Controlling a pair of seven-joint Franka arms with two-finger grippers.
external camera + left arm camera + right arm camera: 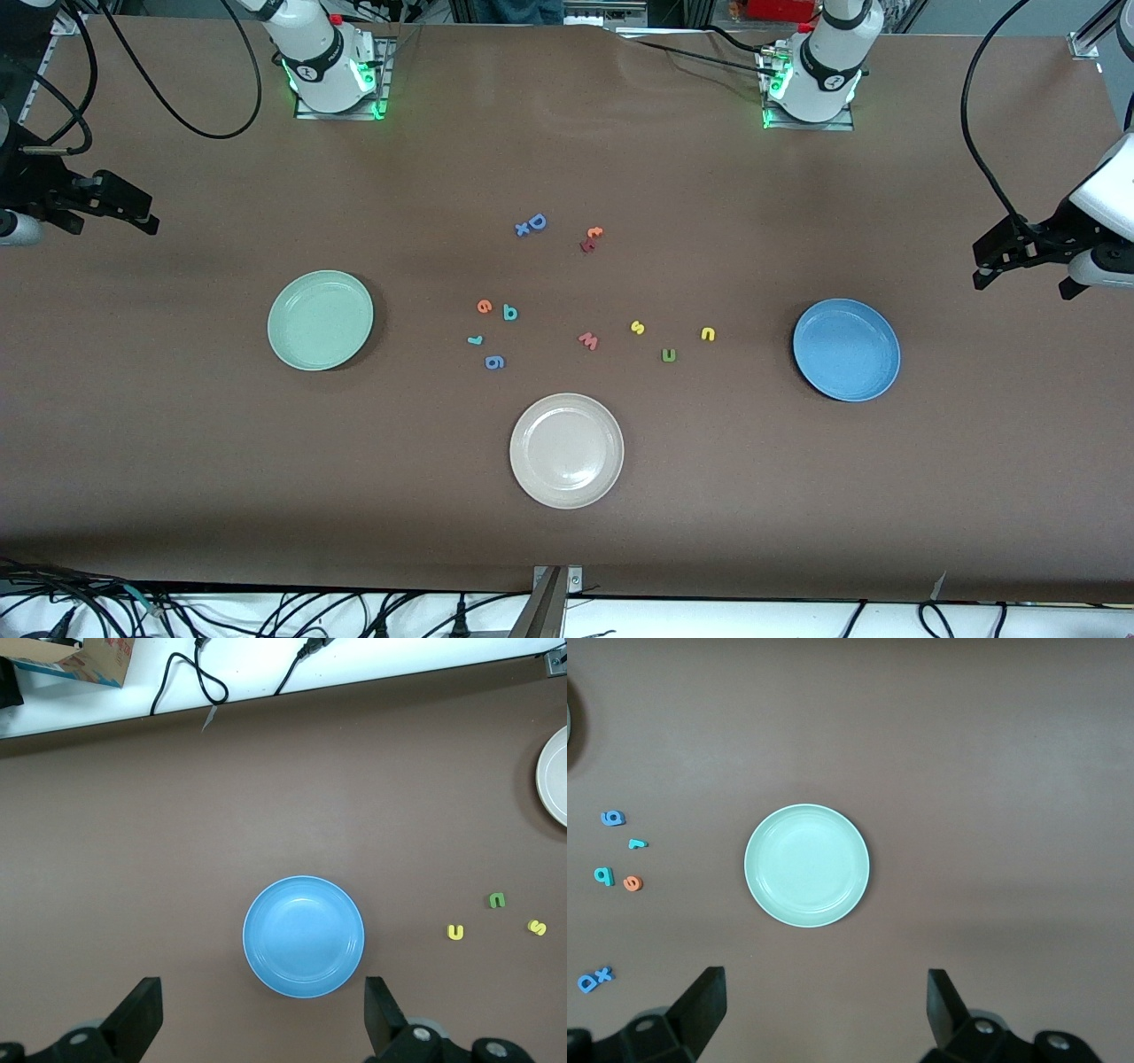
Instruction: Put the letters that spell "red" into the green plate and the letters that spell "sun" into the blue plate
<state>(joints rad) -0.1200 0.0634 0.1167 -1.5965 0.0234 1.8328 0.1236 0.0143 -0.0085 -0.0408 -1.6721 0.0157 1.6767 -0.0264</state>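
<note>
White plate point(566, 451), green plate point(320, 320), blue plate point(846, 349) hold nothing

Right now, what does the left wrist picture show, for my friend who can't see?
A round bright blue plate lies empty on the brown table, framed by the open left gripper. Beside it lie three tiny letters: two yellow, one dark green.

Letters point(585, 341) loose on the table point(177, 461), between two plates point(320, 320), a third point(566, 450) nearer the camera
</note>
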